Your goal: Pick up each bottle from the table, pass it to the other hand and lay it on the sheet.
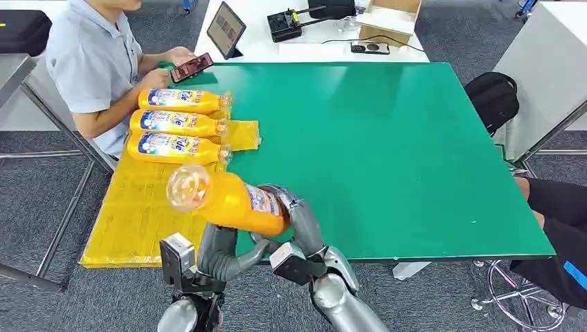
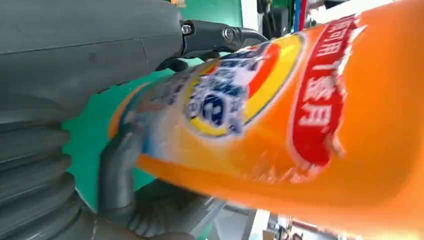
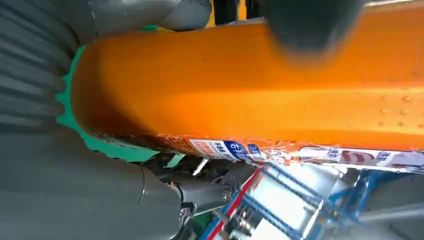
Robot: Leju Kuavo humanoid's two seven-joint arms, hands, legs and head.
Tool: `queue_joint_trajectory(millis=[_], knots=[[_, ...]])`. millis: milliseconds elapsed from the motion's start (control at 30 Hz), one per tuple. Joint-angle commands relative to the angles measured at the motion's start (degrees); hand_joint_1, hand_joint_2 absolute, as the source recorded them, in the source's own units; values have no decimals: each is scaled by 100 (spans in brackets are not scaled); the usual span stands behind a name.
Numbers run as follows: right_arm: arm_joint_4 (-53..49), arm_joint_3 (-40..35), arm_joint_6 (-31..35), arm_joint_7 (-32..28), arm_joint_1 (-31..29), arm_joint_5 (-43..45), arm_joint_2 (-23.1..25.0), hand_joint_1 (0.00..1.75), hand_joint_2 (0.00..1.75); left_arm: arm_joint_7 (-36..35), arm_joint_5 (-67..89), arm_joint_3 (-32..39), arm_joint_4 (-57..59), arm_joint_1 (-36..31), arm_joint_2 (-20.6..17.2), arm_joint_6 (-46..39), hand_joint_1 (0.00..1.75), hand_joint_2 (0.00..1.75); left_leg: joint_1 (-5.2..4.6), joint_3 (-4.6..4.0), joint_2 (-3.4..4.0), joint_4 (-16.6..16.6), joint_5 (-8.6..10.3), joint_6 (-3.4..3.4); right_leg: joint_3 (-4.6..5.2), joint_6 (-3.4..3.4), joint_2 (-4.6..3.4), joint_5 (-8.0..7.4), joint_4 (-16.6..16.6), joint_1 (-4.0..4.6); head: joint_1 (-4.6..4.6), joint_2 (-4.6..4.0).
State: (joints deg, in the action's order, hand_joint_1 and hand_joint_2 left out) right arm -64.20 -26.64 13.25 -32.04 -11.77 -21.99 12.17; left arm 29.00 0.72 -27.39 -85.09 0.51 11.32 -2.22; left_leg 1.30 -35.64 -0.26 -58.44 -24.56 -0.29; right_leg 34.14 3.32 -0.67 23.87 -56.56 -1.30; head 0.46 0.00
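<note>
Bottle [image 1: 228, 200] up in the air, orange and glossy with a clear rounded cap, held over the near edge of the green table [image 1: 387, 152]. Only the right hand holds it: the right hand [image 1: 294, 214] wraps dark fingers around the labelled end, and the left hand [image 1: 221, 249] is open beside it, grey and ribbed at the wrist. Its long axis runs left to right and slightly tilted, cap toward the yellow sheet [image 1: 138, 207], label end toward the table's middle. Up close from the left wrist, the label [image 2: 235, 95] shows blue, yellow and a red band, with the plastic smooth and shiny. Three more bottles [image 1: 180, 123] lie side by side on the sheet's far part, caps pointing right, parallel to each other. That sheet is gridded and hangs past the table's left edge. Smooth green tabletop stretches wide to the right. A person [image 1: 97, 62] sits at the far left corner, holding a phone [image 1: 192, 67].
</note>
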Motion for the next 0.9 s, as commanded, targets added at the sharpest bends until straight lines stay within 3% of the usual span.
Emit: queue_joint_trajectory(millis=[33,333,367,400,433,500,533,567,600,633,767,800,900], knots=[[845,-337,-95,113,-132,185,65,175,175,205,191,-161,-170,-291,-26,-596,0,175,2,18,-3,5,-4,7,-20,-13,10,4,7,5,0,0],[1075,-643,-139,220,-181,-152,27,175,175,175,461,-107,0,-415,3,-1046,3,175,2,15,-3,6,-2,5,-18,-11,9,2,7,4,0,0],[1118,-665,-134,234,-181,-177,32,175,175,158,365,-102,-14,-412,6,-995,26,175,-1,27,-4,10,-3,8,-29,-17,13,6,9,2,0,0],[1145,-670,-130,244,-190,-187,25,175,175,153,322,-127,-24,-412,-12,-934,148,175,2,17,-4,5,-2,5,-19,-12,10,4,6,4,4,0],[1176,-670,-128,251,-204,-187,28,173,175,146,291,-146,-38,-411,-35,-877,175,175,2,29,-6,9,-4,8,-32,-19,15,7,10,6,0,0],[1220,-640,-104,248,-226,-191,26,166,175,74,143,-188,-52,-385,-70,-662,175,175,1,18,-5,8,-2,6,-20,-12,11,4,8,4,0,0],[1190,-622,-66,235,-210,-216,18,141,175,42,59,-210,-77,-344,-109,-504,175,175,1,35,-7,11,-6,10,-39,-20,17,9,11,5,4,0],[1178,-619,-70,237,-204,-219,17,87,175,42,58,-206,-78,-328,-111,-499,175,175,2,22,-5,8,-3,6,-25,-14,12,5,10,5,0,0],[1159,-609,-50,237,-193,-222,22,9,175,26,24,-225,-75,-318,-127,-432,175,175,0,15,-5,7,-2,5,-17,-10,11,4,7,2,0,0],[1127,-595,-16,235,-175,-231,19,0,175,-13,-52,-230,-79,-299,-137,-334,175,175,1,21,-5,8,-4,7,-24,-13,12,5,9,5,2,0],[968,-456,167,299,-41,-209,62,0,175,-125,-259,-222,-86,-173,-164,91,175,175,0,30,-7,10,-6,9,-33,-16,16,9,11,4,2,0],[961,-456,165,300,-44,-210,63,0,0,-125,-261,-219,-87,-157,-168,94,175,175,-1,29,-5,11,-7,9,-32,-15,13,9,11,3,4,0],[878,-369,251,283,-11,-172,80,0,0,-195,-449,-189,-102,-132,-179,344,175,175,-1,21,-2,7,-6,7,-22,-14,9,7,6,2,4,0]])
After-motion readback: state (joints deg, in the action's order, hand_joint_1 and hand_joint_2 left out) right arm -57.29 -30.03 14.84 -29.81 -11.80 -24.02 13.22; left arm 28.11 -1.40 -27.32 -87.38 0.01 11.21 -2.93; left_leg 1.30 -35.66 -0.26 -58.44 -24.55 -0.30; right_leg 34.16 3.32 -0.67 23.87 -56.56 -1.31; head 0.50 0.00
